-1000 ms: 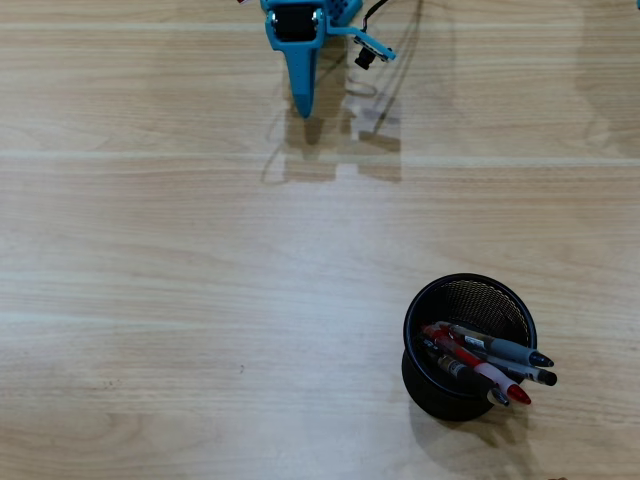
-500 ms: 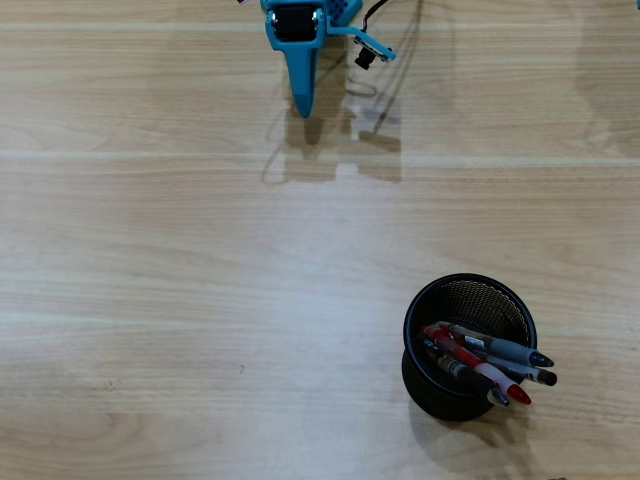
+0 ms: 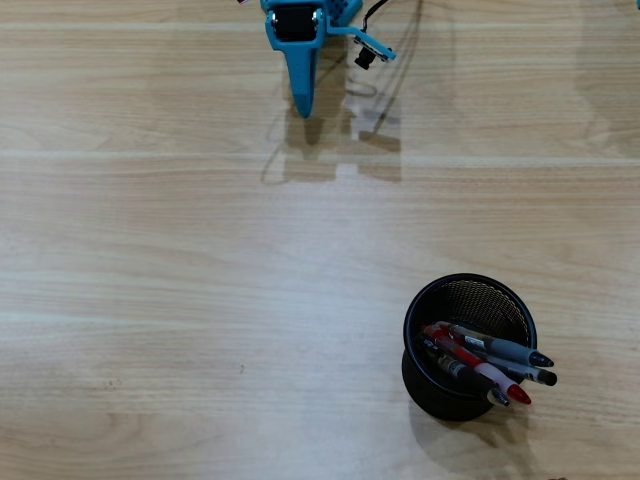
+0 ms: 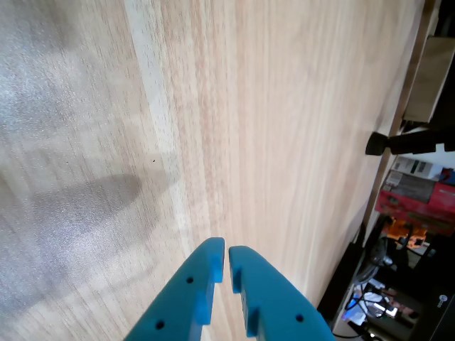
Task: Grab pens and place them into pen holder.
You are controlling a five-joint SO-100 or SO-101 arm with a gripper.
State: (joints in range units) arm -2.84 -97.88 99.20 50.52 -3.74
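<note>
Overhead view: the pen holder (image 3: 469, 345), a round black wire-mesh cup with a solid rim, stands at the lower right of the frame on a pale wood-grain table (image 3: 200, 280). The 4 pens (image 3: 488, 362) lean inside it, tips over the lower-right rim: 1 red and clear, 3 dark with clear barrels; their lower ends are hidden in the cup. The blue plastic gripper (image 3: 304, 108) sits at the top edge, its arm cut off. In the wrist view its fingers (image 4: 206, 273) are closed, empty, a thin slit between them.
</note>
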